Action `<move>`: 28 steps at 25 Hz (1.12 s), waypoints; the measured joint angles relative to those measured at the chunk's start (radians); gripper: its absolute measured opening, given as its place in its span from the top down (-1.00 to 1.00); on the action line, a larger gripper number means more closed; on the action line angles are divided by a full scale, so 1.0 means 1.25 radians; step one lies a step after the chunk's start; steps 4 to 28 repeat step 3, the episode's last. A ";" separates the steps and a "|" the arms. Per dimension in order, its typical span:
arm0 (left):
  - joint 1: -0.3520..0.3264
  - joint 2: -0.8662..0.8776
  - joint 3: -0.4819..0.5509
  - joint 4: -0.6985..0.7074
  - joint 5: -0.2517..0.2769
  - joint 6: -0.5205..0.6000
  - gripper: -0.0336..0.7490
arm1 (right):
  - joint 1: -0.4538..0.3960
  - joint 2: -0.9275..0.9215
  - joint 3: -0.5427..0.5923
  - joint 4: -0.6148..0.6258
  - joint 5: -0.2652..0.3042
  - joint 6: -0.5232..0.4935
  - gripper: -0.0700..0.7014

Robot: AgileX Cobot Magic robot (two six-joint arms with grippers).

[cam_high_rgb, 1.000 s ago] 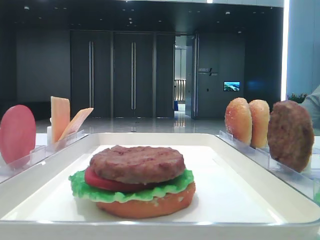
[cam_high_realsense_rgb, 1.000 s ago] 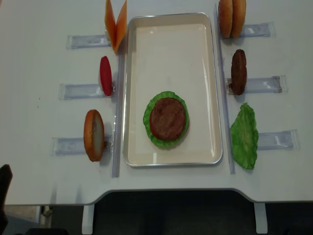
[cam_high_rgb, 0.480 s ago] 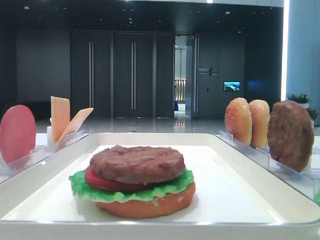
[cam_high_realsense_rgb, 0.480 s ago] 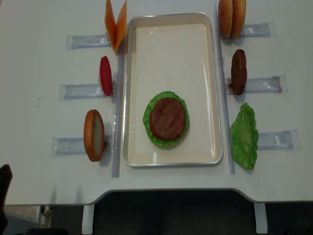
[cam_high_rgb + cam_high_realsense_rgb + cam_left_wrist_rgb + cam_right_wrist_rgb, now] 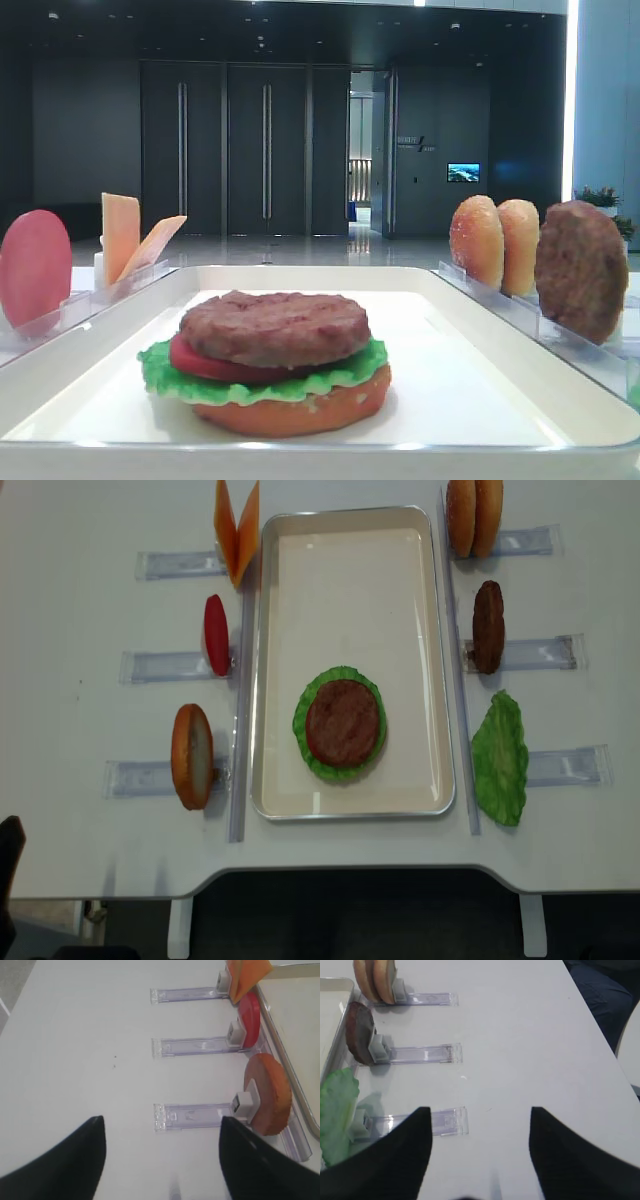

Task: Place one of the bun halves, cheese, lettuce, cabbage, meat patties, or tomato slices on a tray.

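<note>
The bun half (image 5: 267, 1094) stood on edge in its rack beside the tray (image 5: 262, 680), ahead and right of the left gripper (image 5: 162, 1147), the nearer one. Both it and the right gripper (image 5: 480, 1135) gaped wide, holding nothing.

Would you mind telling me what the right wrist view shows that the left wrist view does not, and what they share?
Only the right wrist view shows the two bun halves standing in the far rack, the meat patty and the lettuce. Only the left wrist view shows the cheese, the tomato slice and a single bun half. Both share the white table, clear racks, the tray edge and an open, empty gripper: right gripper, left gripper.
</note>
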 joint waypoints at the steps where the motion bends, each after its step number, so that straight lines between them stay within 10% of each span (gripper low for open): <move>1: 0.000 0.000 0.000 0.000 0.000 0.000 -0.45 | 0.000 0.000 0.000 0.000 0.000 0.000 -0.26; 28: 0.000 0.000 0.000 0.000 0.000 0.000 -0.45 | 0.000 0.000 0.000 0.000 0.000 0.000 -0.26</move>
